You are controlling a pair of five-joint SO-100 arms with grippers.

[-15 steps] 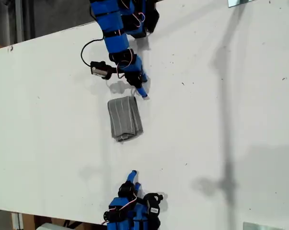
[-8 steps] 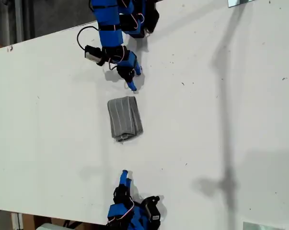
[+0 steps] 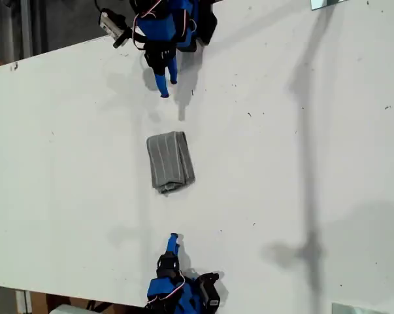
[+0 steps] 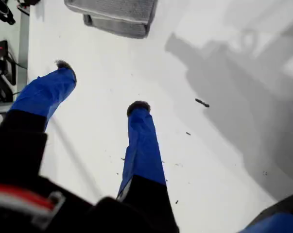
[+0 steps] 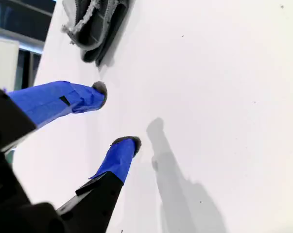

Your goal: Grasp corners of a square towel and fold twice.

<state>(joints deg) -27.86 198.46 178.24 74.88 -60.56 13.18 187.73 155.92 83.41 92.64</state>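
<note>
We are holding my first gripper above the white table with its two blue-taped fingers standing well apart and nothing between them. My second gripper is hanging over the same surface, its fingers likewise spread and gripping nothing. The towel is lying folded into a narrow grey striped bundle on the table, near the middle of the exterior view and a little toward the exterior view's left. It is sitting between the two blue arms, one at that view's top edge and one at its bottom edge, apart from both. We are facing a smooth folded edge of the towel beyond my first gripper's fingertips, and a looser, layered end beyond my second gripper's. Which arm in the exterior view carries which gripper, we cannot tell.
</note>
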